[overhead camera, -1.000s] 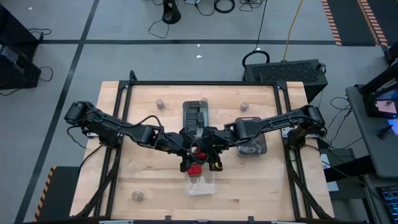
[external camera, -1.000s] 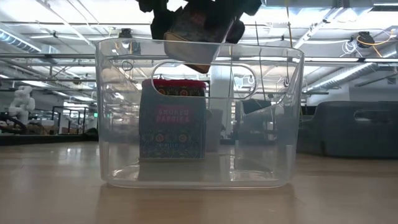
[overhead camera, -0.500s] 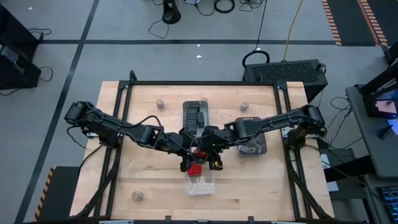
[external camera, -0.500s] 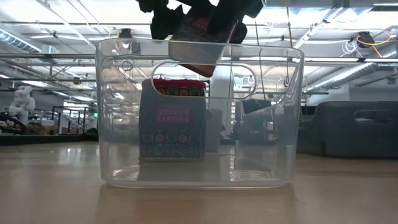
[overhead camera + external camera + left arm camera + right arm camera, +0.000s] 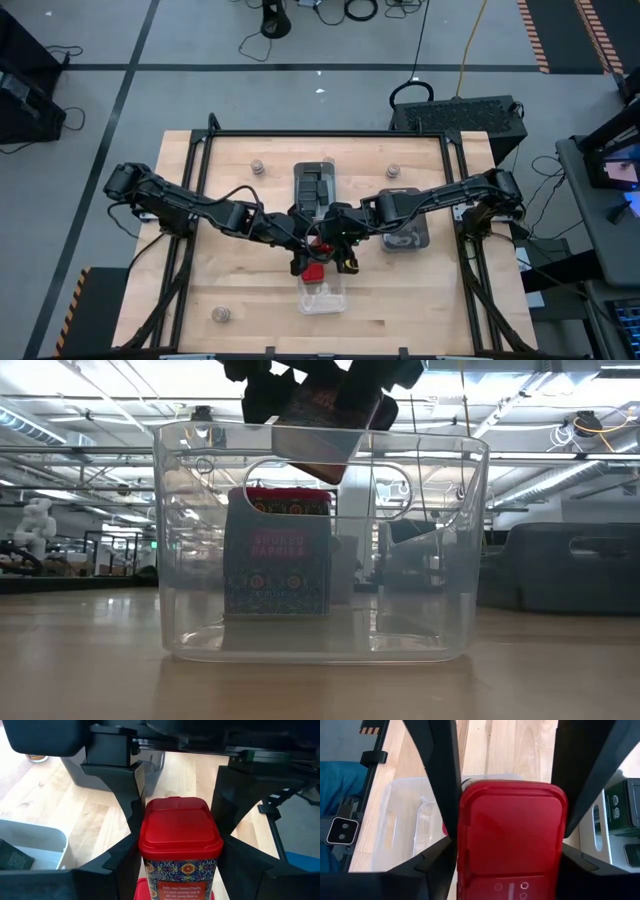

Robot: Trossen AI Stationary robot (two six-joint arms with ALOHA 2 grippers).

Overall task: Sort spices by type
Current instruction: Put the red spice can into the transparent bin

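A red-lidded spice tin [image 5: 180, 840] with a patterned label hangs tilted over the clear tray [image 5: 322, 295] at the table's middle. My left gripper [image 5: 177, 827] comes at it from the table's left and is shut on it. My right gripper [image 5: 510, 842] comes from the right, open, with its fingers close on either side of the red lid [image 5: 512, 830]. A second red tin [image 5: 278, 555] stands upright on the floor of the clear tray. In the low view the held tin [image 5: 320, 430] shows partly below the line of the tray's rim. My left gripper pinches the tin's two opposite sides just below the lid [image 5: 147, 847] between its two fingers. The fingers slant down from the table's left. The tin is lifted clear of the tray, tilted, lid up. My right gripper flanks the lid; I cannot tell whether it touches.
A grey tray [image 5: 313, 185] with dark blocks stands behind the grippers. A smoky tray [image 5: 405, 235] lies under the right arm. Small round jars stand on the wood at the far left [image 5: 257, 166], far right [image 5: 393, 170] and near left [image 5: 222, 315].
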